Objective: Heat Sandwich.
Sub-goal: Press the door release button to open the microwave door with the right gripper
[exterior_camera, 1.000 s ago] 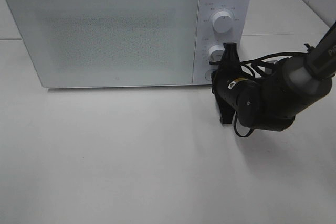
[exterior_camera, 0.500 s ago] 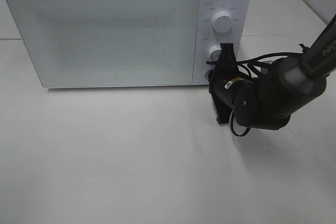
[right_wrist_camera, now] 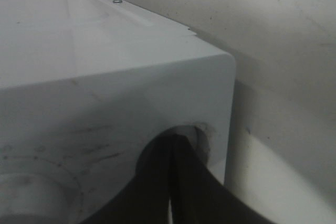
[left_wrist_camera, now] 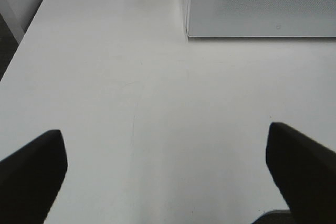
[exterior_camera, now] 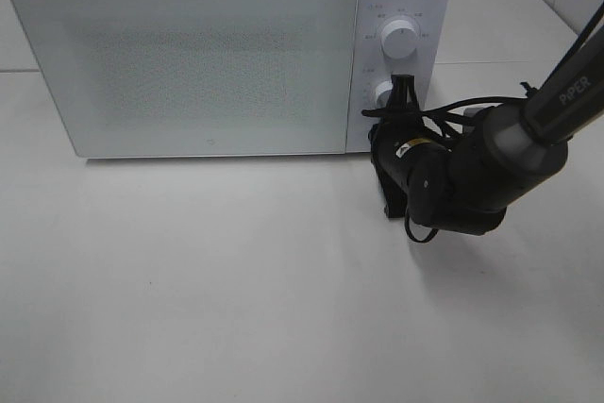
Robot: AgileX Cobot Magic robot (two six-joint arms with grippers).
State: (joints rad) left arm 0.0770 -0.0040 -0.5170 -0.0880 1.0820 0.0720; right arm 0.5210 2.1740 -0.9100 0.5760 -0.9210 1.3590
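The right pincer is fully closed, its two black fingers pressed flat together with nothing between them. The joined tip sits in the round button recess at the lower corner of the microwave, on its control panel, below the two knobs. In the right wrist view the tip seems to touch the recess, but the contact itself is hidden behind the fingers. The lower knob is just beside the pincer and the upper knob is farther up the panel. The right arm reaches in from the right, low over the table.

The left pincer is spread wide and empty, one dark finger at each side of its wrist view with bare table between them. It hangs above the table, facing a front corner of the microwave, and touches nothing.

The microwave door is shut and its front is frosted. The sandwich shows in no view, so I cannot tell where it is.
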